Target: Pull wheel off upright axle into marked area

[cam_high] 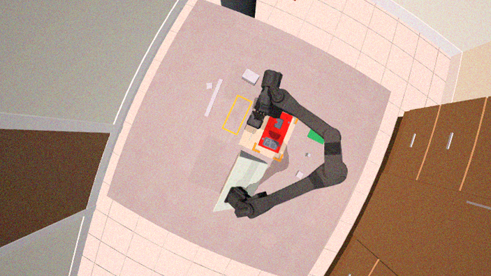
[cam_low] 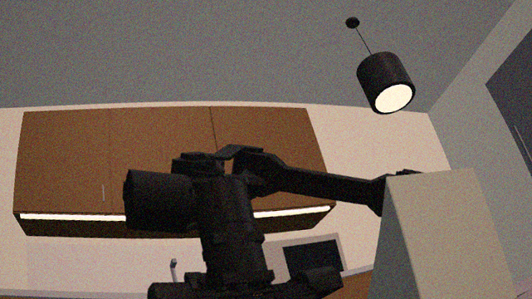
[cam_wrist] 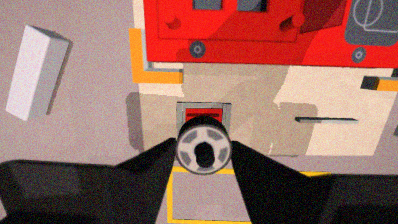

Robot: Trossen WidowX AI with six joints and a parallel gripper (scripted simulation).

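Observation:
In the wrist view the grey wheel (cam_wrist: 189, 143) with a dark hub sits upright on its axle, over a red socket (cam_wrist: 202, 113) at the near edge of the beige board (cam_wrist: 340, 100) (cam_high: 247, 137). My gripper (cam_wrist: 203, 145) (cam_high: 254, 119) is shut on the wheel, one dark finger against each side of its rim. The yellow outline of the marked area (cam_wrist: 169, 200) (cam_high: 230, 111) lies on the table just beside the board, under the fingers. In the top view the gripper hides the wheel. The exterior view shows only the arm (cam_low: 227, 223) from below.
A red panel (cam_wrist: 250, 30) (cam_high: 273, 132) with fittings takes up the board's far part. A white block (cam_wrist: 35, 72) (cam_high: 250, 76) and a thin white bar (cam_high: 213, 97) lie beyond the marked area. A tall pale wedge (cam_high: 241, 174) (cam_low: 437, 237) stands by the arm's base. A green patch (cam_high: 315, 135) lies right of the board.

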